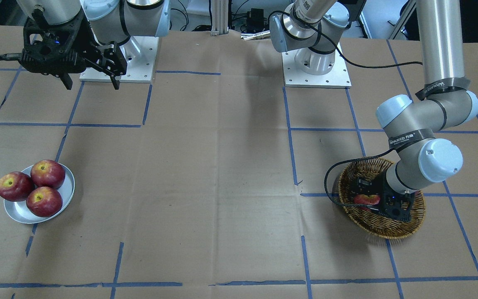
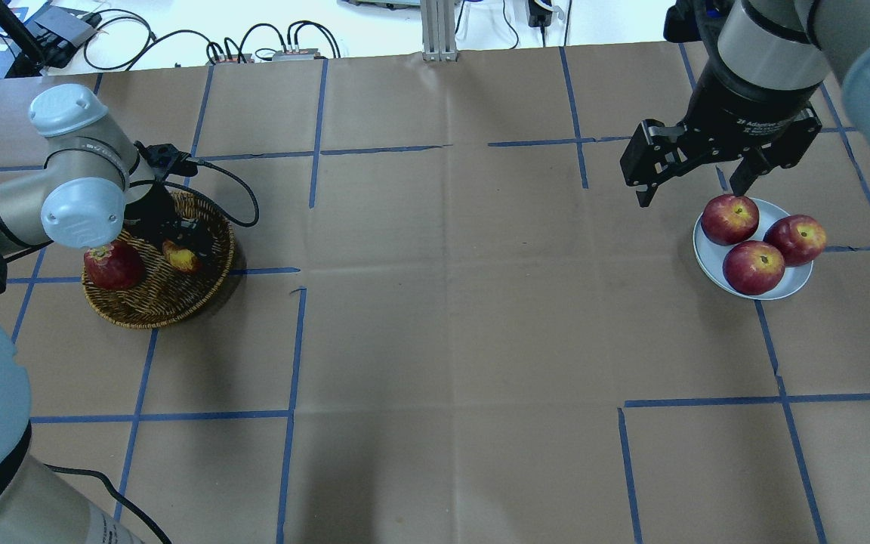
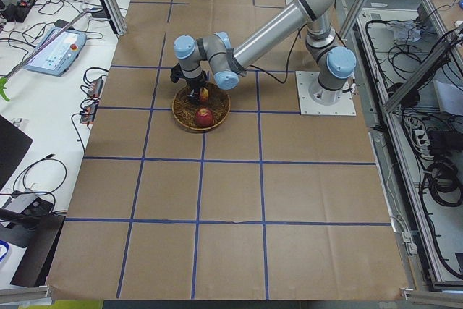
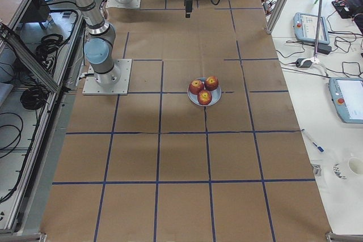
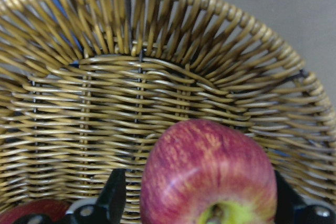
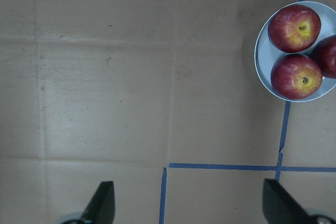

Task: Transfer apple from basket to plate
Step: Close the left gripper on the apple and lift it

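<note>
- Your apple (image 5: 207,177), the streaky 1 with the yellow stem patch, sits low in the basket (image 2: 155,310). It isn't lifted yet.
- The left fingers (image 5: 116,195) are down inside the basket, 1 on each side of that apple. A sliver of wicker shows between 1 of them and the fruit, so I read them as spread around it, not clamped.
- A dark red apple (image 2: 112,266) lies in the same basket, apart from the fingers.
- Over on the plate (image 2: 704,253), 3 apples (image 2: 754,267) sit clustered, and the bare room looks tight, mostly toward the rim.
- The right fingers (image 6: 104,203) hang wide apart with nothing in them, above the desk (image 2: 442,302) just beside the plate.
- My call: the reach is done, and you have the squeeze, lift, carry across and set-down left.
</note>
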